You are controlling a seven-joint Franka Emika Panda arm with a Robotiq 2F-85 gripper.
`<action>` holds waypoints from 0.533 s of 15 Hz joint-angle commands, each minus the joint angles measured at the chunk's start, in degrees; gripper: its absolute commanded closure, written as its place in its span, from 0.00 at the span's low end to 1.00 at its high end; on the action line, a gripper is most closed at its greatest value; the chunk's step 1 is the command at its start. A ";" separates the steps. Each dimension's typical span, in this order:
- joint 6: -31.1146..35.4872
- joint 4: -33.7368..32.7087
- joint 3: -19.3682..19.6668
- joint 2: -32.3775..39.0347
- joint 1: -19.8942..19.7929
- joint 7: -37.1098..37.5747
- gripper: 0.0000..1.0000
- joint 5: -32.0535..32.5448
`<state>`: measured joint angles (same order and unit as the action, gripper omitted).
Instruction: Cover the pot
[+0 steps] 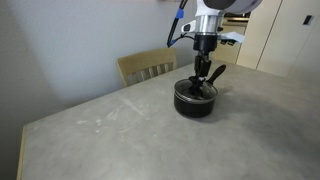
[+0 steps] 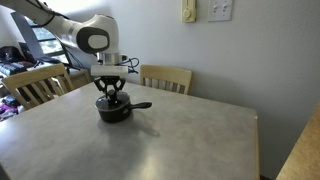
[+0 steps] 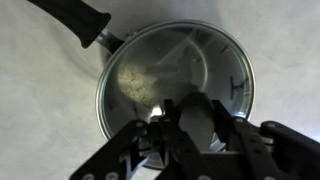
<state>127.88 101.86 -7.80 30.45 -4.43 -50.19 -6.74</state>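
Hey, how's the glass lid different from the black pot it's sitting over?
The pot is black and opaque; the lid is clear glass with a shiny metal rim. The pot has a long straight handle sticking out sideways; the lid has a dark knob on top, which the gripper is at, partly open. Both are round and about equally wide.
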 commanded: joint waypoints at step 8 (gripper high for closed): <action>-0.61 1.14 -0.76 -1.98 -0.59 -0.23 0.00 -0.91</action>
<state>127.88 101.87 -7.99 30.25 -4.40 -50.19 -6.74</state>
